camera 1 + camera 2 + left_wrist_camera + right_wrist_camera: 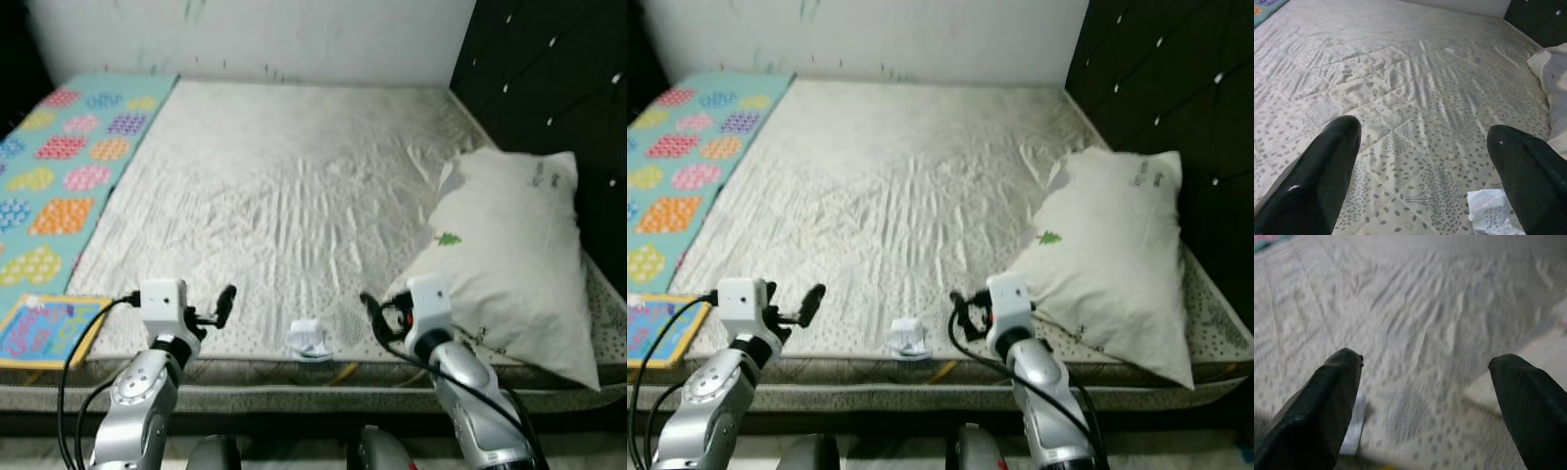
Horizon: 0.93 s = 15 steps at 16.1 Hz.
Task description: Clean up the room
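A crumpled white tissue (310, 339) lies on the near edge of the mattress (284, 186), between the two grippers and slightly ahead of them. The left gripper (214, 311) hovers over the mattress edge to the tissue's left, its black fingers (1327, 171) spread wide; in the left wrist view the tissue sits just beside the inner side of one fingertip. The right gripper (377, 311) hangs to the tissue's right, close to the pillow (509, 259), and its fingers (1327, 401) are likewise spread apart. The white pillow, with a small green tree print, leans near the dark headboard (549, 78). A colourful patterned play mat (69, 157) lies along the mattress's left side, and a children's book (44, 328) rests at its near corner.
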Available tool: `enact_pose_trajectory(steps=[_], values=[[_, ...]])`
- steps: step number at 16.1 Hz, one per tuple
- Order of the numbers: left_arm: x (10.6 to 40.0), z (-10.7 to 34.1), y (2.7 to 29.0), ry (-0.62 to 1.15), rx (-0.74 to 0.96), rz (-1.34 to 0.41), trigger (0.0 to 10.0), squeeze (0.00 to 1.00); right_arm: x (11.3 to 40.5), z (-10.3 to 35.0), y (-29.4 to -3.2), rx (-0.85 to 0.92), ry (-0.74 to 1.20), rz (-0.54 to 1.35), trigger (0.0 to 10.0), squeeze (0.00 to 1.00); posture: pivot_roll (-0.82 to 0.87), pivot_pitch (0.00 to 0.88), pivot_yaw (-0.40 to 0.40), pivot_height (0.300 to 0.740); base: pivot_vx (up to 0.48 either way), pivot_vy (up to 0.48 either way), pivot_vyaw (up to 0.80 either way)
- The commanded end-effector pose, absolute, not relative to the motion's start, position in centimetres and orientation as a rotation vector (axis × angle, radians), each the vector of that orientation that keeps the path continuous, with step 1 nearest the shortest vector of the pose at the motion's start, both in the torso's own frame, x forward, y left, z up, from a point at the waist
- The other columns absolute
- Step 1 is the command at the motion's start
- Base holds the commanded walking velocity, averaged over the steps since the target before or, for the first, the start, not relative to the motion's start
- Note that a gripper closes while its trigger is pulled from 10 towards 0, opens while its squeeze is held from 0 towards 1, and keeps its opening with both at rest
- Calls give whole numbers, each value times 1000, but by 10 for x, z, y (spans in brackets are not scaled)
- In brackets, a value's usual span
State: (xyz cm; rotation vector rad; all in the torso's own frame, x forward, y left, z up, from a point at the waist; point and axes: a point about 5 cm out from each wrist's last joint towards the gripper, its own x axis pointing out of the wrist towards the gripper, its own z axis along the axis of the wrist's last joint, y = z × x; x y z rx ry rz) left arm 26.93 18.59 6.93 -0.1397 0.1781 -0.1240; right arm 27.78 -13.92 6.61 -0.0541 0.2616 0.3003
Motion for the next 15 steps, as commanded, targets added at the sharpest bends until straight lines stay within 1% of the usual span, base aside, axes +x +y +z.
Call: enact_pose_trajectory(steps=[1, 5, 8, 10, 11, 15], values=[[265, 67, 185, 198, -145, -111, 10000, 0, 277, 70, -135, -52, 254, 318, 10000, 0, -124, 57, -41, 587, 0, 0, 0], [260, 67, 173, 188, -147, -155, 10000, 0, 281, 72, -132, -57, 261, 342, 10000, 0, -111, 59, -47, 542, 0, 0, 0], [261, 67, 178, 186, -177, -107, 10000, 0, 281, 71, -131, -79, 265, 343, 10000, 0, -117, 54, -43, 537, 0, 0, 0], [265, 69, 178, 184, -167, -111, 10000, 0, 284, 72, -130, -80, 258, 343, 10000, 0, -119, 47, -36, 537, 0, 0, 0], [266, 70, 177, 181, -158, -118, 10000, 0, 285, 72, -129, -111, 250, 365, 10000, 0, -118, 44, -34, 537, 0, 0, 0], [269, 72, 176, 176, -157, -120, 10000, 0, 289, 74, -124, -116, 236, 363, 10000, 0, -109, 41, -28, 537, 0, 0, 800]])
